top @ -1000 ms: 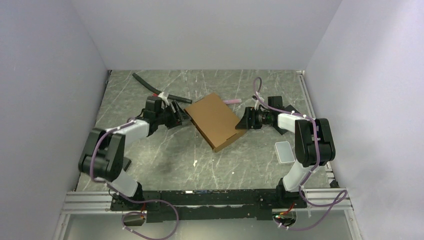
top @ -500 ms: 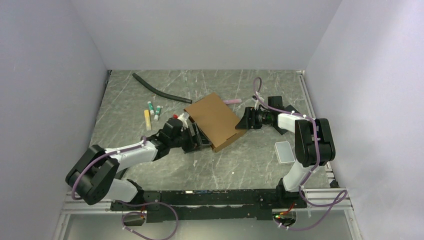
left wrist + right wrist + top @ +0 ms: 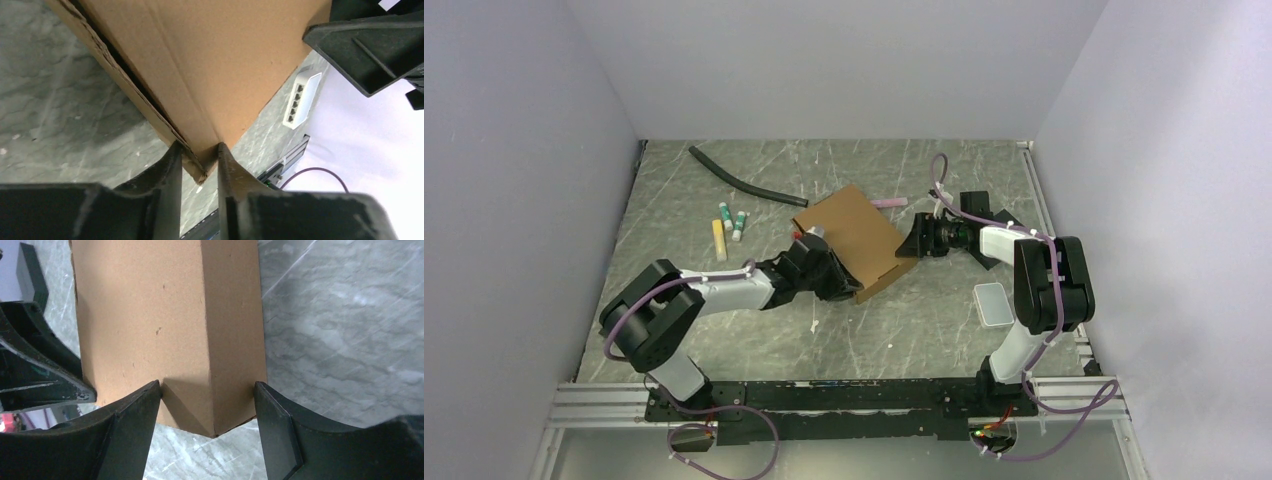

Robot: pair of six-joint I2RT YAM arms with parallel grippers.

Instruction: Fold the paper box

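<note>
**A:** Status of the left end effector [image 3: 196, 150]?

**B:** Nearly closed. It pinches the near corner of the paper box [image 3: 849, 232], and cardboard fills the narrow gap between its fingers.

**A:** And the right end effector [image 3: 207, 385]?

**B:** Spread wide, yet gripping. One fingertip presses the box's broad face and the other its side wall, at the right-hand corner.

**A:** Where is the box?

**B:** At the middle of the grey marbled surface [image 3: 904, 330], between the two arms and turned diagonal to the surface's edges.

**A:** Anything around it?

**B:** A black hose [image 3: 729, 178] lies far left. Some small tubes [image 3: 729, 228] lie left of the box. A white box with a row of ports lies beside the right arm, well apart from the paper box.
</note>
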